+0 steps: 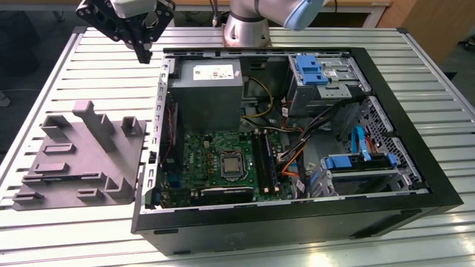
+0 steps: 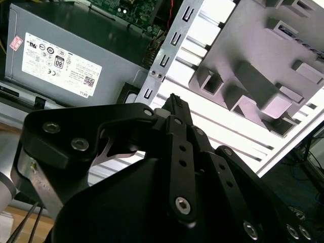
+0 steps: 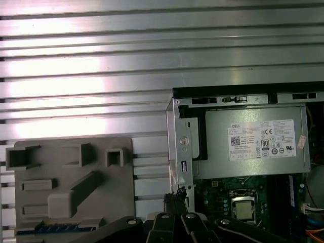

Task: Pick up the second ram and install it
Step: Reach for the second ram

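One pincer (image 1: 143, 55), fingertips pressed together and holding nothing, hangs over the far part of the slatted worktop (image 1: 97, 83), just beside the open computer case (image 1: 297, 222). The second ram (image 1: 65, 178) lies in the near half of the grey holder (image 1: 74, 144), at the exterior view's left of the case.

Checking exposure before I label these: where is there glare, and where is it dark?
First wrist view: bright glare bands across the ribbed table. Second wrist view: the table blows out to white beside the grey holder, and the close black tool reads dark. Exterior view: even light, shadow inside the computer case.
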You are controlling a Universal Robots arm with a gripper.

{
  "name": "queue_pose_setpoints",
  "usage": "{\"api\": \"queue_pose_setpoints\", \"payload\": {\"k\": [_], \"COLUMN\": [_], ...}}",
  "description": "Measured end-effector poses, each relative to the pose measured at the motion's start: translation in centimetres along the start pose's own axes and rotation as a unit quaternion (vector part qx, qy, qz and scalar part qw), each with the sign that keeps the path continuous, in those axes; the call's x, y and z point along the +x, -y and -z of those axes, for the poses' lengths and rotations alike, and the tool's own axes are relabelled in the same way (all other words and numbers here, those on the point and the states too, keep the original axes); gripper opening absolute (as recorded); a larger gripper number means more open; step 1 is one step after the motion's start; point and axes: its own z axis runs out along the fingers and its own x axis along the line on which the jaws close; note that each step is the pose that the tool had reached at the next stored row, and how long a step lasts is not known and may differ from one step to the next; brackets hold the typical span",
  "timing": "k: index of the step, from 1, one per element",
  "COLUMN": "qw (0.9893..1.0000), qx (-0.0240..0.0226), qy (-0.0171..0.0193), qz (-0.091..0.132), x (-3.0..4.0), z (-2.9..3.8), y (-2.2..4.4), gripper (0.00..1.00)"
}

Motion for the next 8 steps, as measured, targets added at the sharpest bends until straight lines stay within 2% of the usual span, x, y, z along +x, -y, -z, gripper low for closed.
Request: {"api": "queue_pose_setpoints", "payload": {"k": [8], "qw": [1.0000], "qx": [0.0000], "qy": [0.0000], "qz": [0.000], "x": [0.17], "z": [0.00], "y": [0.02], "gripper": [0.11]}}
